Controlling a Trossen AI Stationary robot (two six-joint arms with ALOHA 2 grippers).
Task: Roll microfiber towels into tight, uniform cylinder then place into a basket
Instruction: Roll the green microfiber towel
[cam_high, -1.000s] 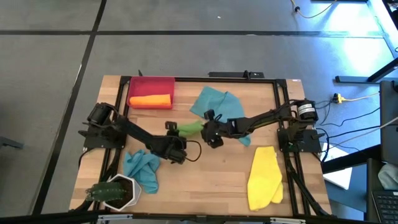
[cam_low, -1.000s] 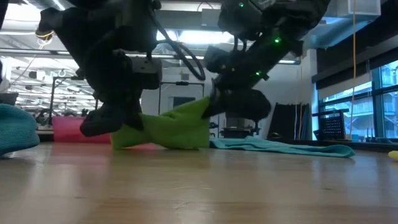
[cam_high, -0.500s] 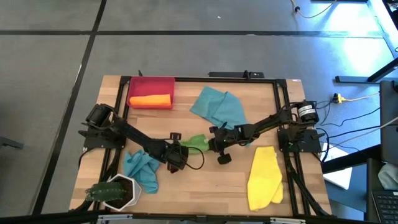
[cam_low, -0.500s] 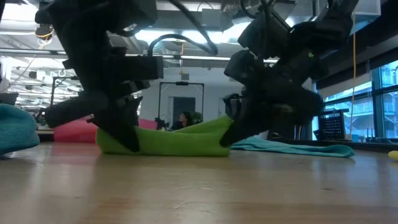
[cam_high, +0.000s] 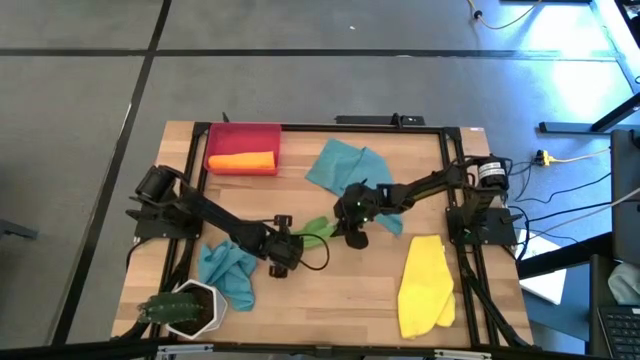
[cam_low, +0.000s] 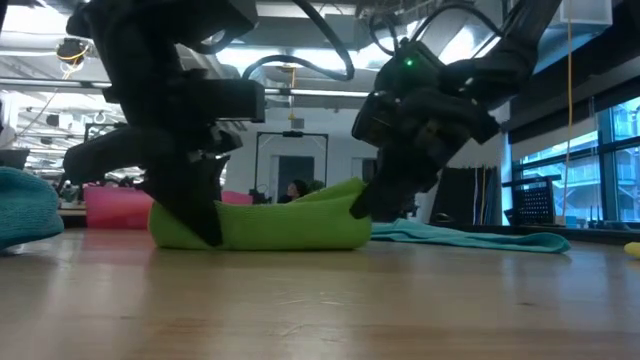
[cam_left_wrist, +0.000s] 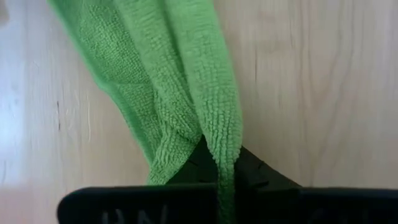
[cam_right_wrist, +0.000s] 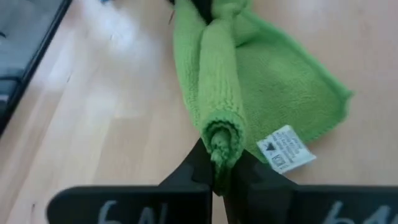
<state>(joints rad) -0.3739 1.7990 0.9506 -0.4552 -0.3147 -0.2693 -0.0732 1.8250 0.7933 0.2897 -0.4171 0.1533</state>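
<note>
Mid-bench, green towel lies partly rolled into a loose cylinder on the wood, stretched between both arms. Left claw is pinched closed on one end of the green towel, cloth bunched between its fingers. Right claw is clamped tight on the other end, gripping the rolled core, with a flat flap and a white label spread beside it. Red basket sits at the far left corner of the bench, holding the rolled orange towel. One teal towel lies behind the right claw, another beside the white plant pot. Yellow towel lies near the right edge.
</note>
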